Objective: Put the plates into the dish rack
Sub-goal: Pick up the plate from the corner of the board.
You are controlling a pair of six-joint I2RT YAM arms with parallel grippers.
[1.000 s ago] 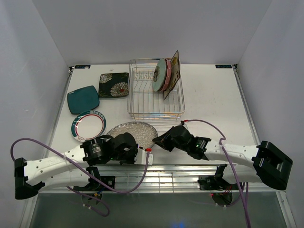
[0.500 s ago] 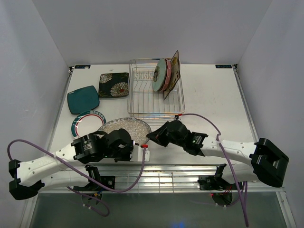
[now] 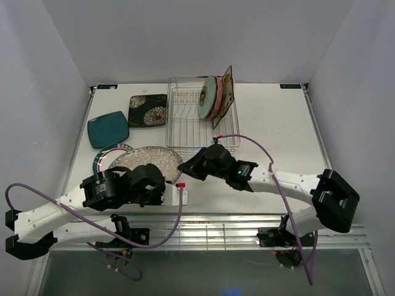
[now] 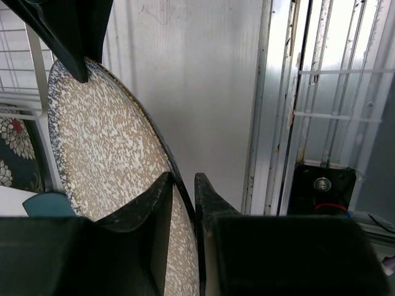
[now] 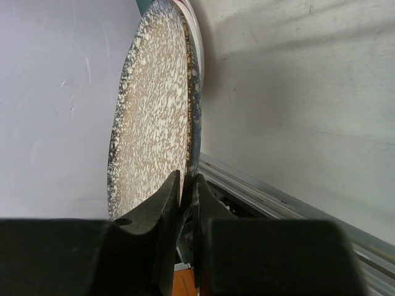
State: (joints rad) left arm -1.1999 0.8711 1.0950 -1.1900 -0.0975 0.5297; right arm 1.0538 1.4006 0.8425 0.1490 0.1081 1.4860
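Both grippers hold the large grey speckled plate (image 3: 145, 160) (image 4: 105, 154) (image 5: 154, 105) off the table. My left gripper (image 3: 154, 176) (image 4: 183, 179) is shut on its near rim. My right gripper (image 3: 181, 168) (image 5: 187, 179) is shut on its right rim. The dish rack (image 3: 185, 117) stands just beyond, with a mint green plate (image 3: 207, 97), a pink plate (image 3: 216, 100) and a cream floral square plate (image 3: 226, 91) upright at its right end. A black floral square plate (image 3: 148, 111), a teal plate (image 3: 108, 129) and a white teal-rimmed plate (image 3: 103, 159) lie to the left.
The held plate hangs over part of the white teal-rimmed plate. Metal rails (image 3: 234, 225) run along the table's near edge. White walls close in the left, back and right sides. The left slots of the rack hold nothing.
Both arms have carried the grey speckled plate away from the near edge, to the left and towards the rack. Both grips stayed shut on it.
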